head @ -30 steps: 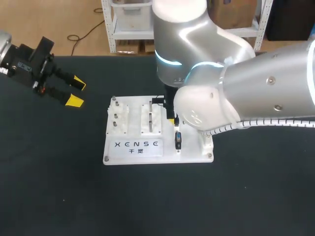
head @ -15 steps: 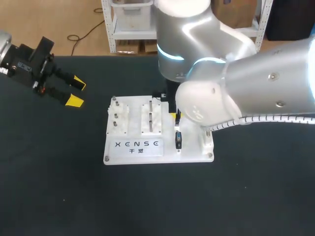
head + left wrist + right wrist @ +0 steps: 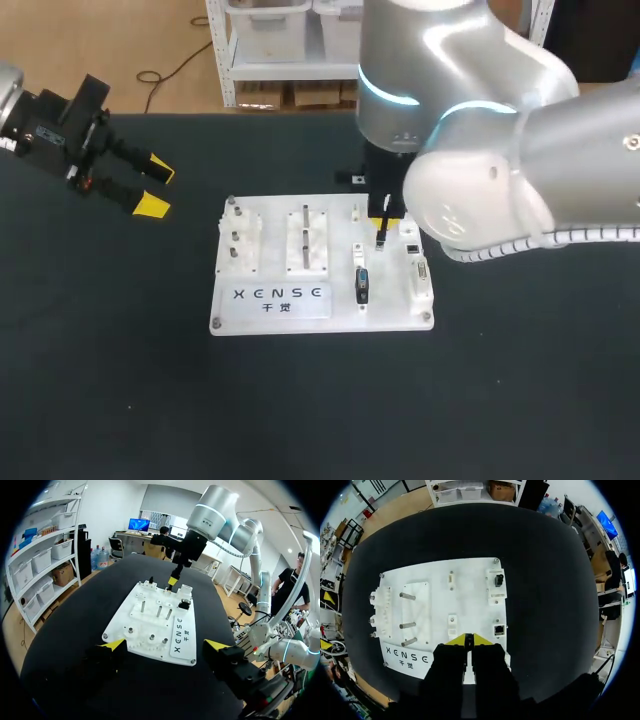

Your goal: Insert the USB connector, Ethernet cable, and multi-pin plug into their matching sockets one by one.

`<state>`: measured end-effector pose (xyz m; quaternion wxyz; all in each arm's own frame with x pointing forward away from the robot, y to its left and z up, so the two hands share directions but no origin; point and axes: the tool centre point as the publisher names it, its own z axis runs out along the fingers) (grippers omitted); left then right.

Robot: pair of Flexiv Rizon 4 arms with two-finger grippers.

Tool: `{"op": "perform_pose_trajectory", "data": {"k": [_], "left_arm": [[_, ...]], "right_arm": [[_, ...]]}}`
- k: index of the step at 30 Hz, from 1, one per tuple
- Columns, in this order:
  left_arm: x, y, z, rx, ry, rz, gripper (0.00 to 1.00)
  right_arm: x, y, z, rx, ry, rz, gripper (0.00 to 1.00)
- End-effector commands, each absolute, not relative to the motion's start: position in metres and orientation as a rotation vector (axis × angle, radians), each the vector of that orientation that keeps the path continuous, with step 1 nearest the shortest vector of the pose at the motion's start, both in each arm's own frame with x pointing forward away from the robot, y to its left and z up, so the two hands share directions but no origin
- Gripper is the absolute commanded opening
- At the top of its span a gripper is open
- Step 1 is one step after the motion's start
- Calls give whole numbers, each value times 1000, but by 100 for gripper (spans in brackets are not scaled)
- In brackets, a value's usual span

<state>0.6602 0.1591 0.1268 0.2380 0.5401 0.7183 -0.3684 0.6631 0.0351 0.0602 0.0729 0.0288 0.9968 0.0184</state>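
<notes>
The white socket board (image 3: 335, 312) lies flat in the middle of the black worktop (image 3: 120, 390). The right arm comes in from the right, and its bulky elbow covers the board's far right corner in the head view. The right pincer (image 3: 383, 226) hangs over the right half of the board with its yellow tips pressed together. It pinches a small dark connector (image 3: 380, 243) that points down at the board. This is most likely the Ethernet one.

In the right wrist view the pincer (image 3: 468, 639) has the connector (image 3: 468, 641) showing as a thin dark sliver between its tips. Its black fingers hide the part of the board (image 3: 470, 595) beneath them. The Ethernet socket (image 3: 498, 629) sits just beside the tips, and a black-faced socket (image 3: 498, 580) stands further ahead near the board's edge. A small white block (image 3: 452, 622) is on the other side of the tips, and three metal pegs (image 3: 407, 611) stand beyond it.

A black plug (image 3: 362, 286) is on the board just in front of the right pincer.

The left pincer (image 3: 156, 188) is well apart from the board, over bare worktop at the far left. Its fingers are spread wide and hold nothing. In its own view, the left pincer (image 3: 165, 644) looks along the board (image 3: 150, 625) to the right pincer (image 3: 173, 580) at the far end.
</notes>
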Motion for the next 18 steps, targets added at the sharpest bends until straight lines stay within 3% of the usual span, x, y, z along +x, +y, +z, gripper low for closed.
{"op": "perform_pose_trajectory", "data": {"k": [1, 18], "left_arm": [[660, 159, 126, 1480, 1966, -1008, 100], [660, 159, 126, 1480, 1966, -1008, 100]], "right_arm": [[658, 26, 61, 99, 2972, 56, 0], [663, -7, 59, 160, 2950, -10, 0]]}}
